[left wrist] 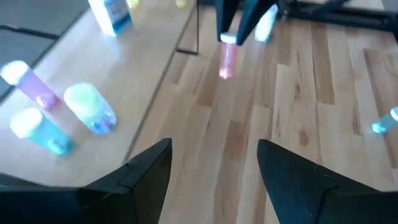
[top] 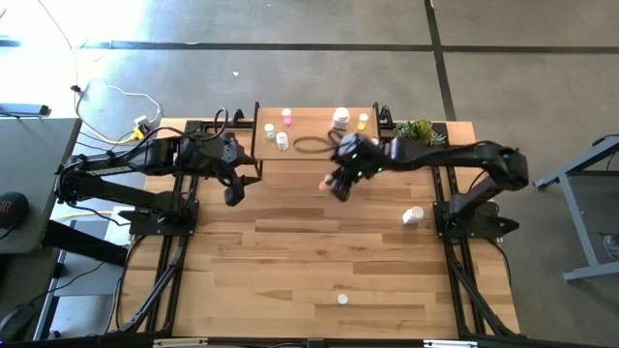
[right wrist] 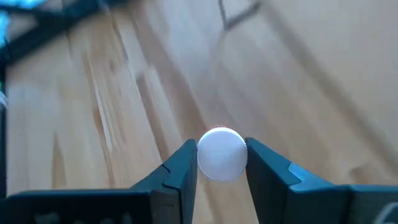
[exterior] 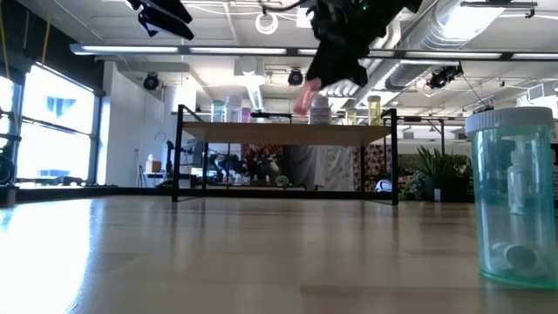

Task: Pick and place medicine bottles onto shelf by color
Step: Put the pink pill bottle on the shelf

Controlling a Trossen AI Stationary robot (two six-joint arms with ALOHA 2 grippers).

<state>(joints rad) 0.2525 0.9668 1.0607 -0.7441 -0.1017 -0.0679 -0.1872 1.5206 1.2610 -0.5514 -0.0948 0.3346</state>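
Note:
The shelf (top: 314, 153) stands at the table's far middle and bears several small bottles, a pink one (top: 286, 116), a yellow one (top: 363, 122) and a larger white one (top: 340, 118) among them. My right gripper (top: 337, 184) hangs in front of the shelf's near edge, above the table, shut on a small pink bottle with a white cap (left wrist: 227, 57). My left gripper (top: 232, 193) is open and empty near the shelf's left end; its fingers (left wrist: 149, 171) stand wide apart. Two more small bottles stand on the table, one (top: 413, 216) to the right and one (top: 342, 300) near the front. My right gripper pinches the pink bottle at its white cap end (right wrist: 222, 154) between its two fingers, one on each side of the cap. The fingers (left wrist: 231, 15) come from above, pointing down. The bottle hangs below them, about upright, clear of the table and the shelf (exterior: 301, 98).
A small green plant (top: 418, 130) stands at the shelf's right end. A dark loop of my right arm's cable hangs over the shelf's top. The front bottle (exterior: 513, 201) fills the low view's right side. The shelf's left end holds pink, teal and white bottles (left wrist: 90, 107).

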